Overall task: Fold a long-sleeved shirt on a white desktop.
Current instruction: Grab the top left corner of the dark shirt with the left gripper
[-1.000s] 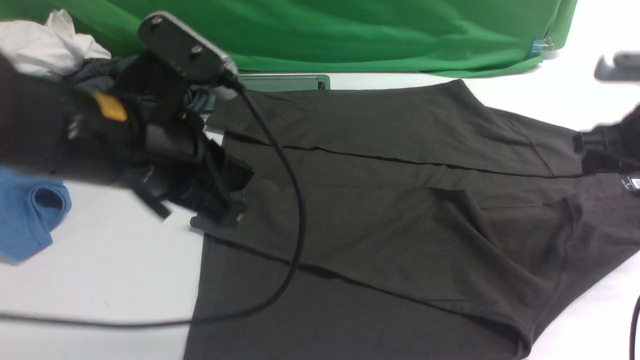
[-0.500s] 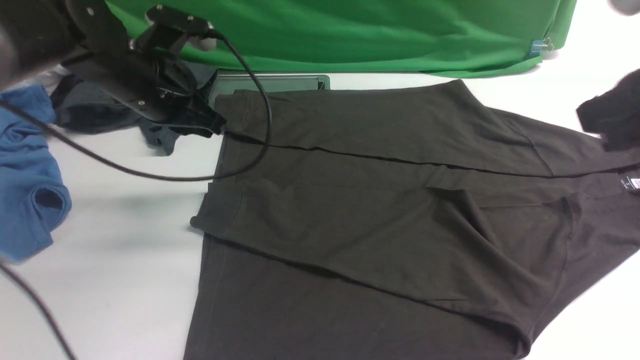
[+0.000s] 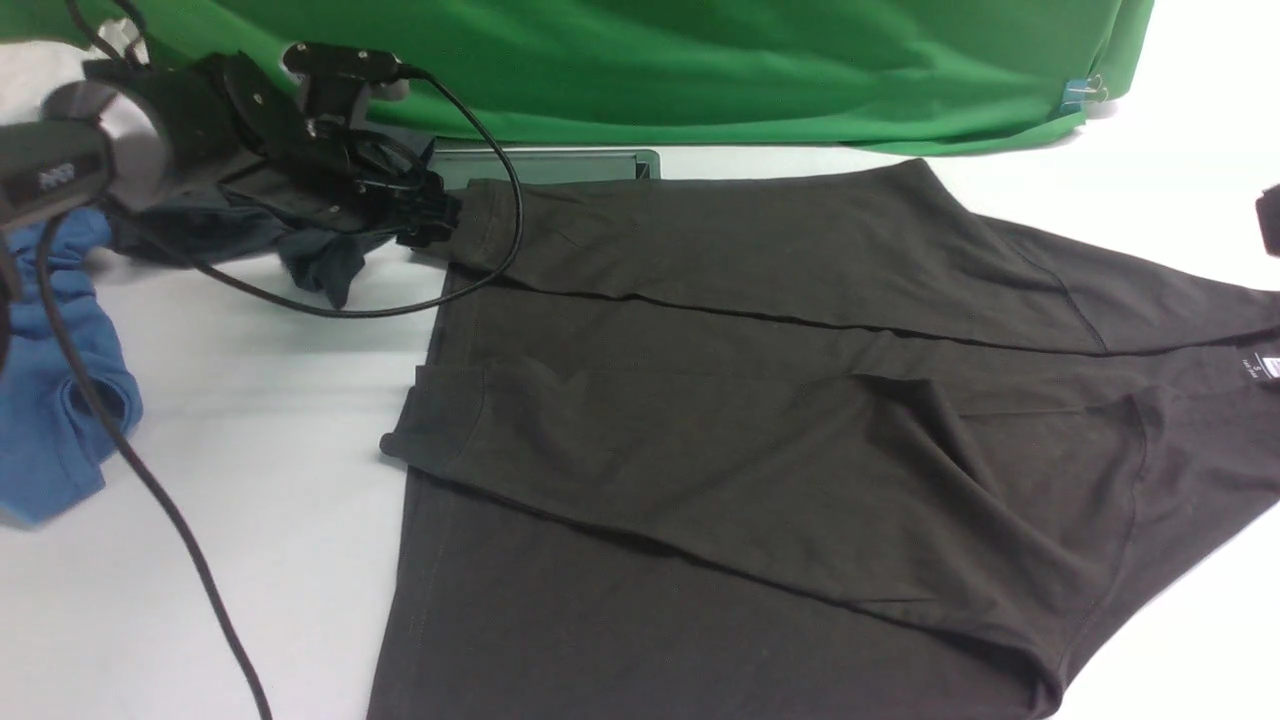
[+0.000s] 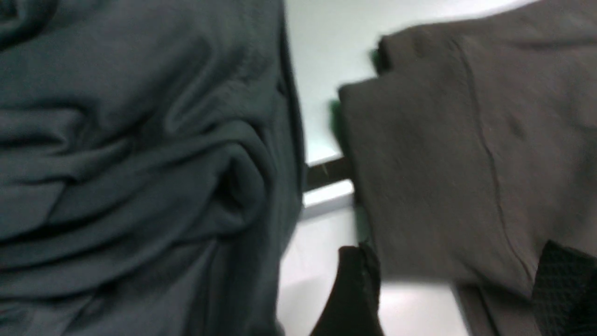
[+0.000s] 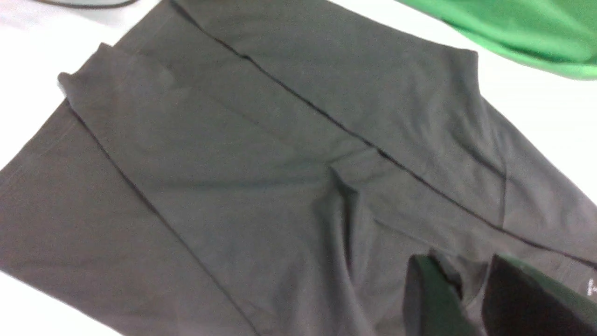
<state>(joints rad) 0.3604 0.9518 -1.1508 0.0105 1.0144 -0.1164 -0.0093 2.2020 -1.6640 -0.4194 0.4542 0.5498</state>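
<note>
The long-sleeved shirt lies flat on the white desktop, dark brown-black, with both sleeves folded across its body and its neck label at the right. My left gripper is low at the shirt's far left corner. In the left wrist view its jaws stand wide apart, open, and the far sleeve's cuff reaches in between them unpinched. My right gripper hovers above the neck end, fingers a little apart with nothing between them. In the front view only a dark bit of it shows at the right edge.
A dark grey-teal garment lies crumpled just left of the left gripper, with a blue shirt nearer at the left edge. A grey hatch sits behind the cuff. The green backdrop hangs along the back. A black cable trails over the left of the desktop.
My left arm has swung from the near sleeve's cuff back to the shirt's far left corner, and its jaws have opened wide. My right arm has drawn off to the right edge.
</note>
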